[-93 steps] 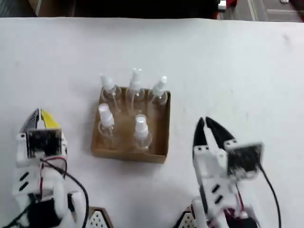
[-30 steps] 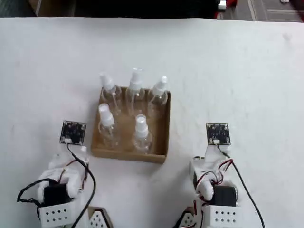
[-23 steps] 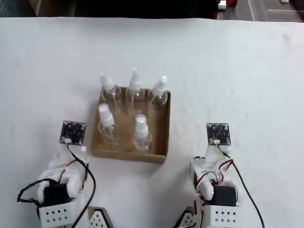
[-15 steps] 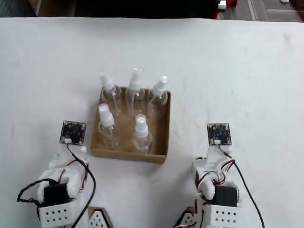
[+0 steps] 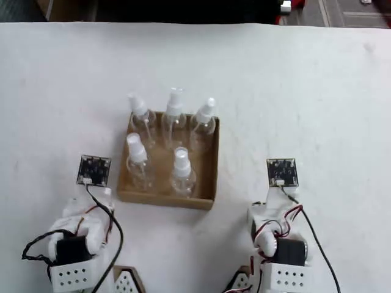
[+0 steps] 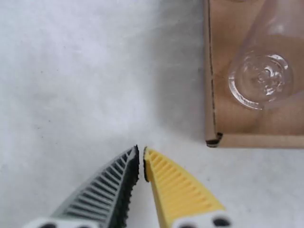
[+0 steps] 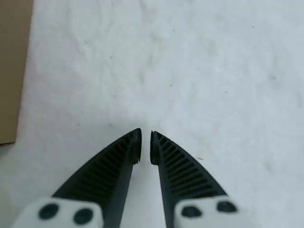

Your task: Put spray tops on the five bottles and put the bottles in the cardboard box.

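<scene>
Five topped bottles (image 5: 174,122) in cardboard box (image 5: 165,199) (left gripper (image 6: 141,159), right gripper (image 7: 145,145) seemingly closed)

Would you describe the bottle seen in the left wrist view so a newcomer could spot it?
On the white table, a cardboard box sits ahead of the two arms. Five bottles stand in it: three in the far row, two in the near. It is the near-row bottle nearest the left arm.

The white table (image 5: 305,79) bears a cardboard box (image 5: 165,198).

No writing, label, number or sign is legible anywhere
</scene>
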